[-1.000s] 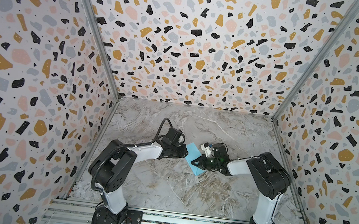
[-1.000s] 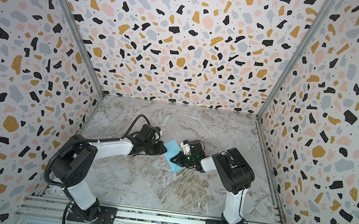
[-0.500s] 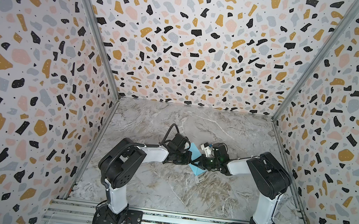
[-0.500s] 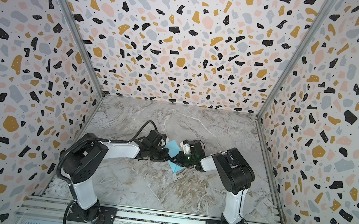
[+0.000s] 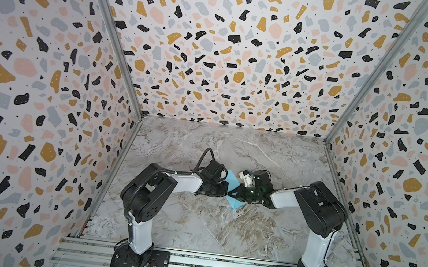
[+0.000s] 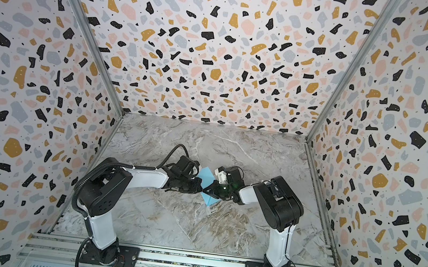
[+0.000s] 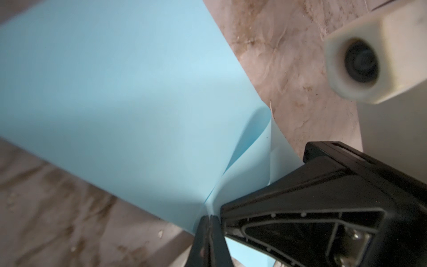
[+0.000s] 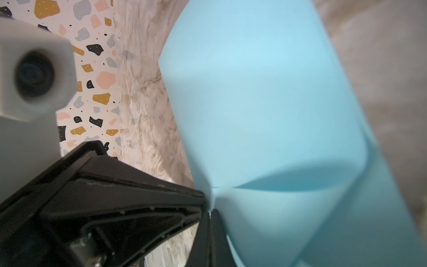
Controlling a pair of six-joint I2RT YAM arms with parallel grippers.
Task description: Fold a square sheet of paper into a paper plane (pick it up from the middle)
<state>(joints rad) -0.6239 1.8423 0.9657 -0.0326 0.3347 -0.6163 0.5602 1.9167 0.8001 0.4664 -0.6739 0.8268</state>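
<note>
Left pincer [image 7: 209, 223]: pressed together, and it's got an edge of the square sheet of paper [image 7: 120, 97] nipped right between its tips.
Right pincer [image 8: 210, 218]: fingers squeezed tight too, biting the same sheet from the opposite side.
Meeting point: both top views show the two pincers nose to nose over the middle of the table [image 5: 195, 221], tips almost touching.
Paper, where: caught between the two arms at mid-table, one light blue flap showing on the far side of the pincers [image 5: 231, 180] and a pointed corner poking out on the near side [image 6: 209, 200].
Paper, shape: bowed and puckered at the grip, with soft folds fanning out from the pinched spot in both wrist views.
Lifted or resting: can't tell from these angles.
Arms: both stretched inward and low from their bases on the front rail [image 5: 218, 265].
Backdrop: speckled terrazzo walls [image 5: 217, 56] on three sides.
</note>
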